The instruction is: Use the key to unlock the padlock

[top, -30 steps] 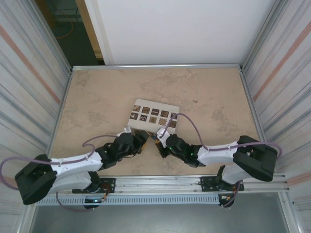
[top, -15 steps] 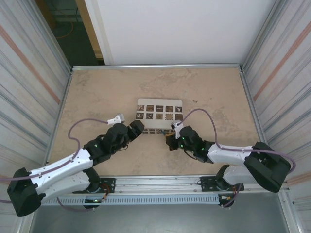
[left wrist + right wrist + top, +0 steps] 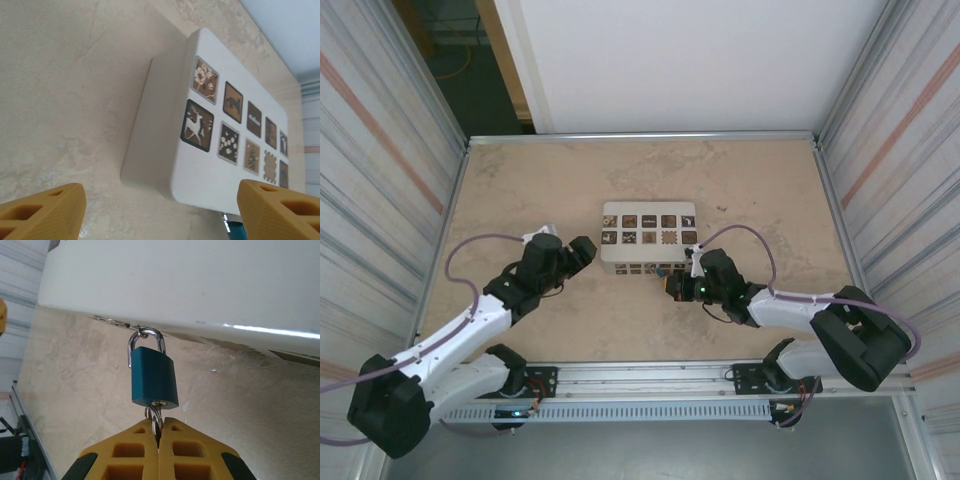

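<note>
Two arms reach across the tabletop (image 3: 520, 190) in the overhead view. The left claw (image 3: 584, 250) sits just beside the left end of a white box (image 3: 648, 222), and the right claw (image 3: 672, 285) lies at the box's near side.

From the left wrist, the left claw (image 3: 160, 200) stands released, its yellow fingers (image 3: 42, 210) spread wide with nothing between them. A teal bit of the padlock (image 3: 234, 231) peeks out below the box's corner.

From the right wrist, the padlock (image 3: 154, 377) is hooked by its shackle to the box's lower edge. The right claw (image 3: 160, 432) is clenched on the key (image 3: 156, 419) at the padlock's underside.
</note>
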